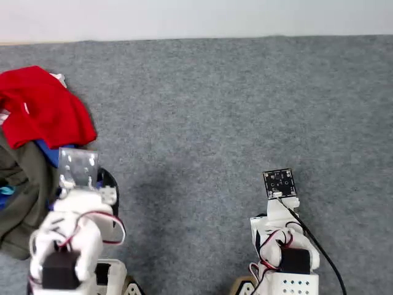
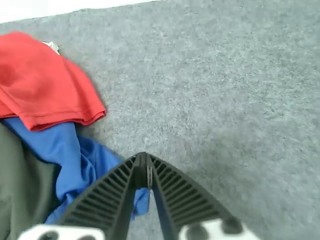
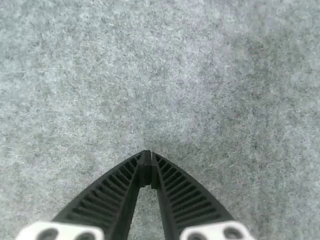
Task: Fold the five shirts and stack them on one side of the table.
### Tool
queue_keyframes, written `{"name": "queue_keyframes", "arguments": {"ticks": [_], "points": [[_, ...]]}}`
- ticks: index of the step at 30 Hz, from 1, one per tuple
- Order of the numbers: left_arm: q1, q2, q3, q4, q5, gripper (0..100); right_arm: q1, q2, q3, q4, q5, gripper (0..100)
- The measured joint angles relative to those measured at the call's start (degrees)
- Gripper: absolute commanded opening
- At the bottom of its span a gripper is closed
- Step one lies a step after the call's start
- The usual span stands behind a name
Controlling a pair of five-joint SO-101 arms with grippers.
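My left gripper point(image 2: 147, 167) was clenched, its two ribbed black fingers point(image 2: 112, 197) pressed tip to tip with nothing between them. It hung at the edge of the pile point(image 1: 27, 160) of shirts, which lay crumpled and unfolded at the left side of the grey table point(image 1: 233, 110). The red shirt point(image 2: 45, 82) sat on top at the far end of the pile, overlapping the blue shirt point(image 2: 70, 155). The blue one ran out from under it and passed beneath my left fingers (whether they touched the cloth, I could not tell). The dark olive shirt point(image 2: 20, 195) lay against the blue one on the side nearer my base, and in the high view it spread down alongside my left arm.

My right gripper point(image 3: 146, 161) was clenched as well, tips together and empty. It hung over bare table, well apart from the pile.
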Motion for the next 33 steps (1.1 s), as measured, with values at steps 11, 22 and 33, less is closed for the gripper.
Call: {"name": "queue_keyframes", "arguments": {"ticks": [11, 22, 33], "points": [[-4.13, 43.69, -40.00, 21.71, -0.53, 0, 0.00, 0.00, 0.00, 0.00, 0.00, 0.9], [-19.43, 53.80, -51.69, 22.15, -5.98, 0, 0.00, 0.00, 0.00, 0.00, 0.00, 0.9], [-26.02, 54.07, -51.69, 22.33, -15.12, 1, 3.08, -0.35, -0.09, -1.58, 0.26, 0.9]]}}
